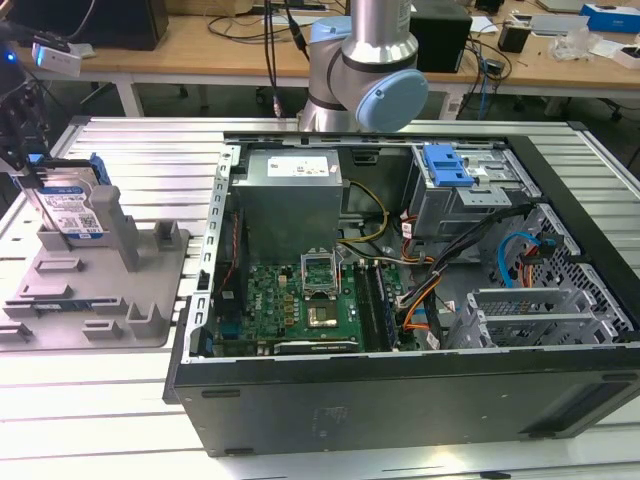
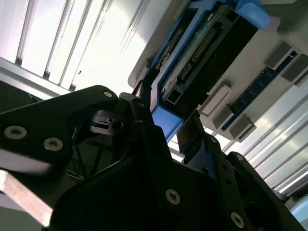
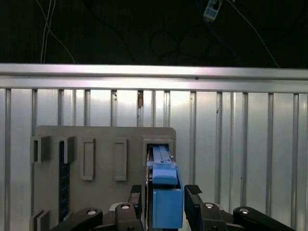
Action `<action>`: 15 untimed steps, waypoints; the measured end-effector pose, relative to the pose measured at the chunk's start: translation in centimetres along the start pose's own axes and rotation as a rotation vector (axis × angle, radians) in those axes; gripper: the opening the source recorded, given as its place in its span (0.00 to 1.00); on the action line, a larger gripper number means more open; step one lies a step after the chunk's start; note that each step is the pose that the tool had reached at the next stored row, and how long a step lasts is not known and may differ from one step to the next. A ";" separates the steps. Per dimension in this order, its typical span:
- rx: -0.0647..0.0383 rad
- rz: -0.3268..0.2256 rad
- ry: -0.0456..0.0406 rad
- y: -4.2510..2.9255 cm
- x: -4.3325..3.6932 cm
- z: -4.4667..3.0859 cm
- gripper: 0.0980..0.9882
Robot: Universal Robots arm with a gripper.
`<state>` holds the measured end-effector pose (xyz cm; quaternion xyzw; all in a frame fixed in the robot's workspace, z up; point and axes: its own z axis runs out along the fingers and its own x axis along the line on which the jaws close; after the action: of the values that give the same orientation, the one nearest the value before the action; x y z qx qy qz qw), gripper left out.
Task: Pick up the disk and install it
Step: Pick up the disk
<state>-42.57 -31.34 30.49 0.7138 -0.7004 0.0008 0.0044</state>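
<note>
Disk (image 1: 75, 205) and gripper (image 3: 166, 203) are together at the exterior view's left, and that is where you should look. The disk stands on edge in a slot of the grey fixture (image 1: 100, 310), which lies on the slatted table (image 1: 130, 150). Its labelled face is upright and its bottom edge is down in the slot, so it has not been lifted out.

The gripper comes at it from straight above. In the first wrist view you look down the disk's thin top edge, and its blue bracket (image 3: 166, 214) sits between the two black fingers (image 3: 195, 195). The grip runs across the disk's thickness, one finger beside each broad side, and the disk's plane runs away from the camera along the line between them. The second wrist view shows the same thing from the other side: a blue tab of the bracket is between the finger ends, and the connector edge stretches away beyond them.

You can read the jaws as part open around the bracket. Whether they press on it, and how hard, cannot be judged from here.

The open computer case (image 1: 400, 400) lies well apart from the fixture, towards the exterior view's right. The disk's long axis is horizontal, across the approach, directly below the wrist.
</note>
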 end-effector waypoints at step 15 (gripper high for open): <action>0.000 -0.006 0.0002 0.00 0.00 0.19 0.43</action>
<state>-42.58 -31.34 30.30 0.7159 -0.6982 0.0009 0.0045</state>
